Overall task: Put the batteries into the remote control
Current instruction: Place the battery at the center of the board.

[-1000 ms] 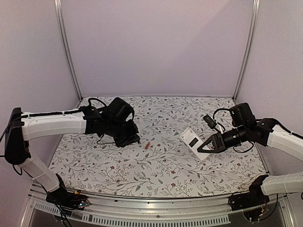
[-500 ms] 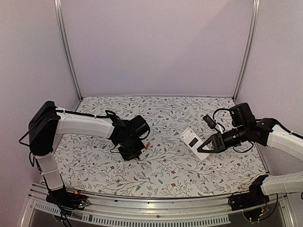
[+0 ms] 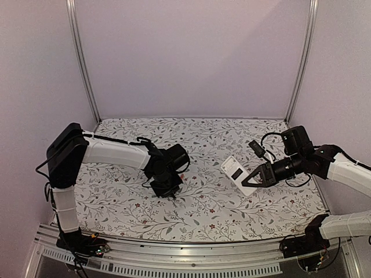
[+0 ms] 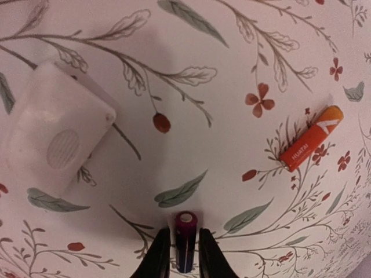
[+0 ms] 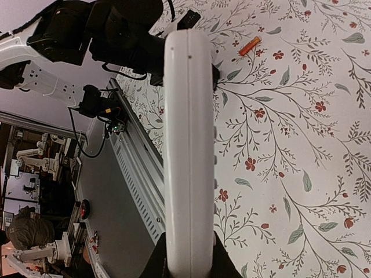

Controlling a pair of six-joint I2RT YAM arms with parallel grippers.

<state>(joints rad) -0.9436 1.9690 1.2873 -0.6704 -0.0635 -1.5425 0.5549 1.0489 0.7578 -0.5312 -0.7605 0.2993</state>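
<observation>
The batteries lie apart. The dark battery (image 4: 186, 240) is between the opening fingers of the left end effector (image 4: 185, 255), low over the worktop (image 4: 232, 87) left of centre. I cannot tell whether it is lifted clear. Just beyond it and to the right, the orange battery (image 4: 311, 139) lies loose on the floral surface. A white plastic piece (image 4: 55, 136) lies flat on the other side. Further right, the right end effector (image 5: 188, 255) clamps the remote control (image 3: 235, 171) and holds it tilted above the worktop.

This looks like the set-down of the first cell. The next move calls for leaving it on the worktop and lifting the end effector away.

Only the left wrist view shows the release, which the arm hides from above. The right wrist view shows the remote only edge-on, while the top view shows its open back.
</observation>
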